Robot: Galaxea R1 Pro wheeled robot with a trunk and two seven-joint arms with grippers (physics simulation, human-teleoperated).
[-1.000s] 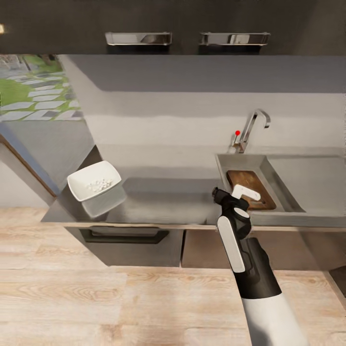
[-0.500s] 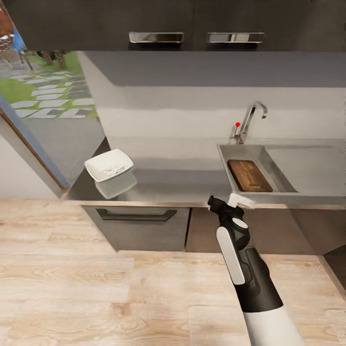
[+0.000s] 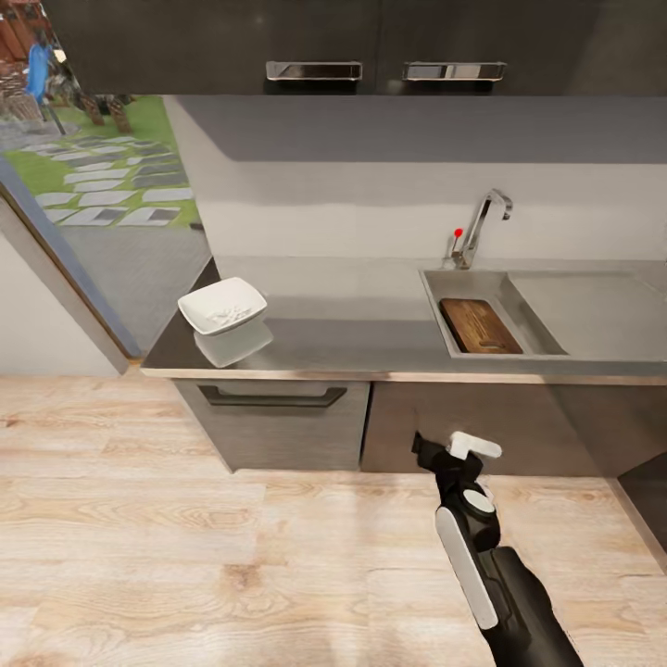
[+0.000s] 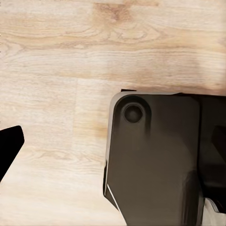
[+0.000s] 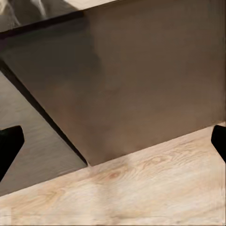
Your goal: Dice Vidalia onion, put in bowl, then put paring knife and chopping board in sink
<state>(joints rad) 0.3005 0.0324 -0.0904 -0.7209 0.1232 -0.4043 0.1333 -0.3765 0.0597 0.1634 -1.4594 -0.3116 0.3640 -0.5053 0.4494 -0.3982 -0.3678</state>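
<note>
The sink (image 3: 491, 283) is set into the right part of the dark countertop (image 3: 352, 324), and the brown chopping board (image 3: 479, 326) lies flat inside its basin. The white square bowl (image 3: 222, 306) stands near the countertop's left end with small pale bits in it. The paring knife and a whole Vidalia onion are out of view. My right gripper (image 3: 447, 446) hangs in front of the cabinet doors below the counter; it is open and empty (image 5: 113, 146). In the left wrist view, one black fingertip (image 4: 9, 143) sits far to one side over the wooden floor, with nothing held.
A chrome tap (image 3: 482, 222) with a red knob rises behind the sink. Grey drawers (image 3: 273, 417) with a dark bar handle sit under the counter, and upper cabinets (image 3: 371, 46) hang above. A glass opening (image 3: 93, 185) shows a garden at left. Light wood floor (image 3: 185, 556) spreads before me.
The whole view has pulled back from the counter, so the camera moved. My right gripper has come away from the sink's front edge and now hangs lower, before the cabinets.
</note>
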